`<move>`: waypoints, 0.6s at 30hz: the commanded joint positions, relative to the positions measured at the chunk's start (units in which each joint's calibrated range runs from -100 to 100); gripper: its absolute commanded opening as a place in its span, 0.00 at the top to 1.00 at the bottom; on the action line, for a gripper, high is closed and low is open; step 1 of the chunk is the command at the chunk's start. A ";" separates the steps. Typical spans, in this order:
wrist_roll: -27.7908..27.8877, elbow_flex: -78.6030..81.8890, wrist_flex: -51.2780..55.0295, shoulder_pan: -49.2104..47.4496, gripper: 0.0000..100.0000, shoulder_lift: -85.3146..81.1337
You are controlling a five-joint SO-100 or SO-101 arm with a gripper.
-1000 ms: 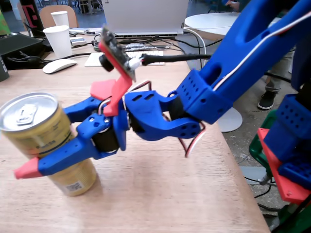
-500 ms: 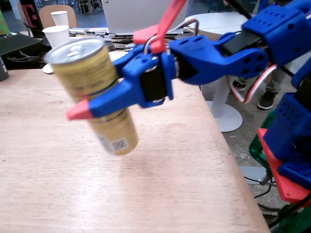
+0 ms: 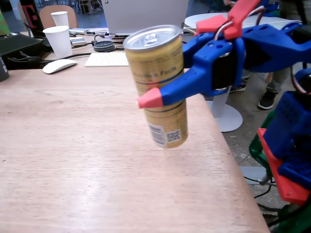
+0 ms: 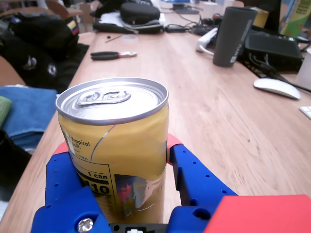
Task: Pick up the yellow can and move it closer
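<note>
The yellow can [image 3: 158, 82] is gripped between the closed claw [image 3: 155, 94] fingers, above the bench [image 3: 73, 160]; it should be lowered upright, slowly.

Yellow can [image 4: 114, 155] base cut off by wrist view's bottom edge.

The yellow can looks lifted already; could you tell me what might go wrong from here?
The yellow can hangs tilted above the table in the gripper, clamped around its middle, so it could slip or land on its edge and topple. It is also near the table's right edge in the fixed view, so a fall might roll it off.
</note>
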 commanded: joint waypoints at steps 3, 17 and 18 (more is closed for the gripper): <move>-0.29 -2.43 10.09 0.49 0.76 -13.07; -5.37 2.38 27.41 2.35 0.76 -22.42; -5.27 3.80 27.25 2.01 0.76 -22.42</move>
